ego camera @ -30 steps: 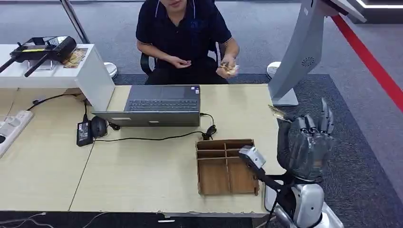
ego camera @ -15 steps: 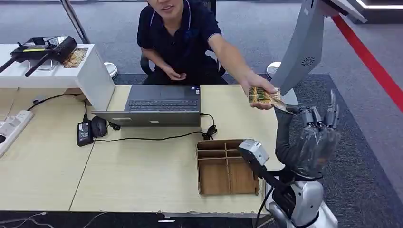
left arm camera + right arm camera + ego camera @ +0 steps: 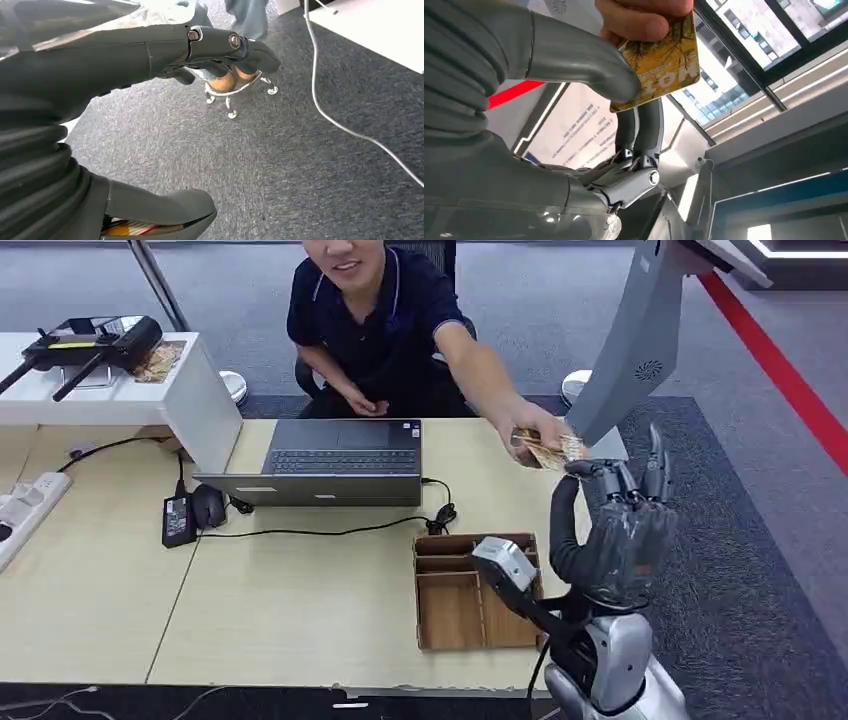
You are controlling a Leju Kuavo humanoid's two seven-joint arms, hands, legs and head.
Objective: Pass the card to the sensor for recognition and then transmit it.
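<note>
In the head view the right hand (image 3: 610,530) is raised upright past the bench's (image 3: 300,610) right edge, its fingers holding up the card (image 3: 553,450) that a seated person's hand (image 3: 530,436), with other cards in it, reaches across the bench to take. Half a second earlier that person's hand and card were a little farther right and the robot's hand already held the card; a second earlier it held it too, while the person held other cards close to the body. A wooden tray (image 3: 475,590) sits on the bench below, a laptop (image 3: 340,462) beside it, and the grey kiosk post (image 3: 630,350) that probably carries the sensor rises just behind. In the left wrist view the left hand (image 3: 125,100) hangs over grey carpet (image 3: 280,170), fingers loosely curled; a yellow-and-red sliver shows beneath its thumb, but whether it is held cannot be told. In the right wrist view the card (image 3: 659,65) lies between the thick grey thumb (image 3: 589,65) and the darker fingers (image 3: 641,130), the person's fingers (image 3: 644,15) now gripping its other end; the robot's thumb and fingers pinch it. The task looks nearly done: the card is being passed on to the person.
</note>
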